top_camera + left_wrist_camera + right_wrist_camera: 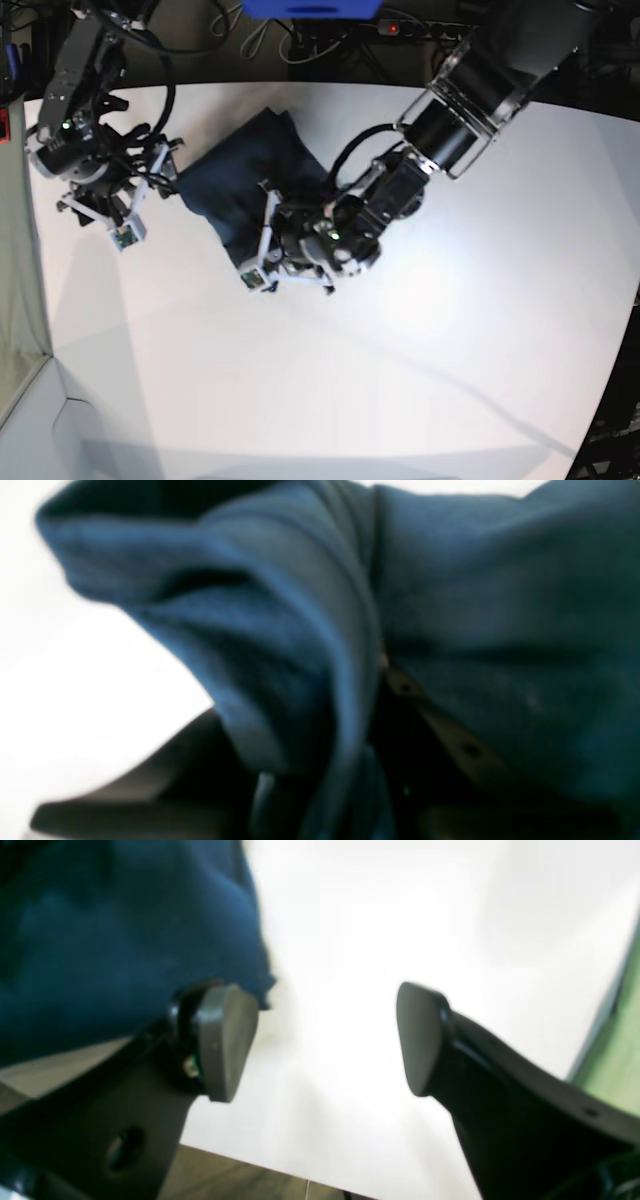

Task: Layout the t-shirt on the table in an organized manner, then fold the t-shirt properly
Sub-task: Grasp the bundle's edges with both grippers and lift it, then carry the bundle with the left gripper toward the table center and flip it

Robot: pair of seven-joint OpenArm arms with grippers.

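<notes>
The navy t-shirt [240, 180] lies bunched on the white desk [420, 350], toward its far edge and left of the middle. The left claw [268, 240] sits at the shirt's near edge, clenched on a fold of the cloth. The right claw [327, 1040] is spread wide and grasps nothing, just beside the shirt's left edge.

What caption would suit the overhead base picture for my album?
Left gripper pinching a crumpled dark navy-blue cloth t-shirt on the smooth white table, right gripper open beside it.
</notes>
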